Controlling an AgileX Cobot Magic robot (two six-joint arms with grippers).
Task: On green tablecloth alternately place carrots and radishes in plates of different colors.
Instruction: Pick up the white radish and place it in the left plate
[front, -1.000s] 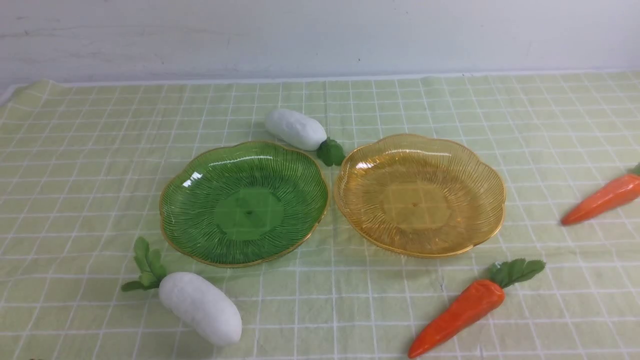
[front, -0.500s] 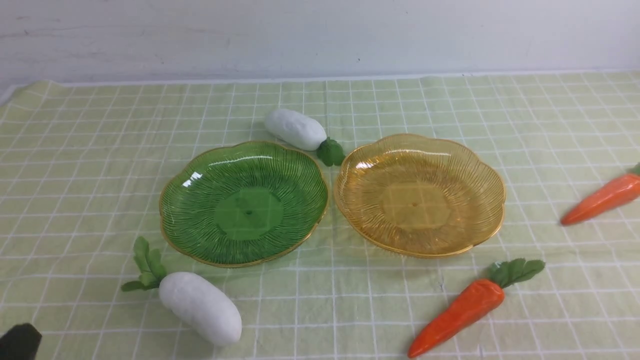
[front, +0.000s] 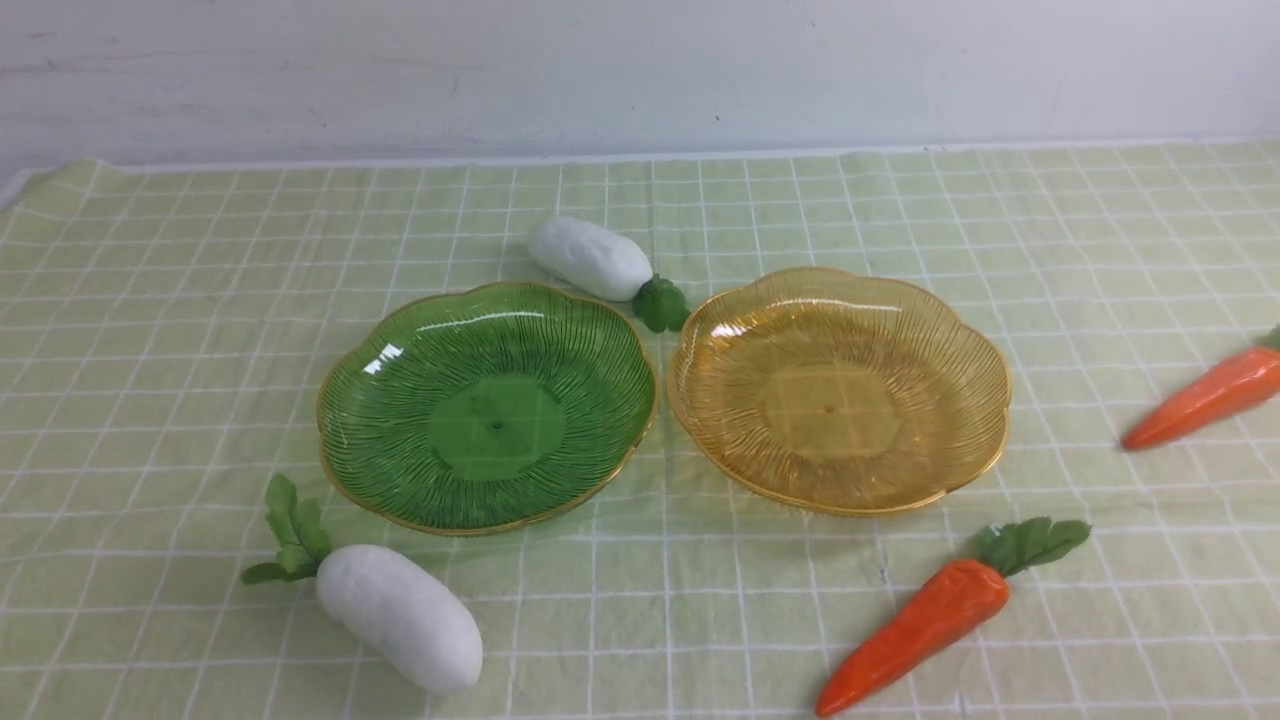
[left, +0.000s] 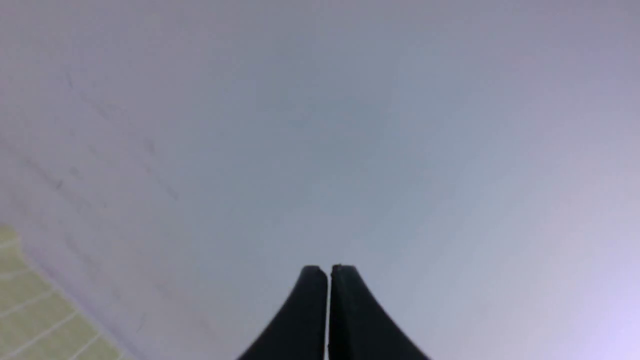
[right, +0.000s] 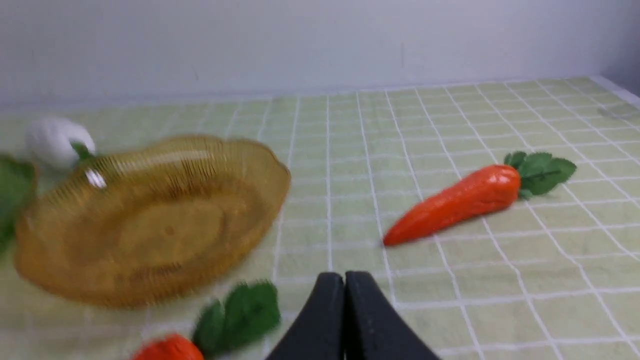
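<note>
Still, the dark-green plate and the amber plate lie side by side in the middle of the green tablecloth, rims almost meeting and both empty. Neither they nor the vegetables have shifted; only the dark shape seen at the front view's near-left corner half a second ago is gone. The far radish lies just behind the gap between the plates, and the near radish lies in front of the green one. The near carrot lies in front of the amber plate. The far carrot is cropped at the right edge, though the right wrist view shows it whole, leaves included. Only the wrist views show the claws. The left claw is pressed together, empty, facing a pale grey surface, and the right claw is likewise closed and empty above the cloth. The plates are translucent, ribbed, scalloped and gold-rimmed. The carrots are glossy, the radishes matte, and the cloth is white-gridded and slightly wrinkled.
</note>
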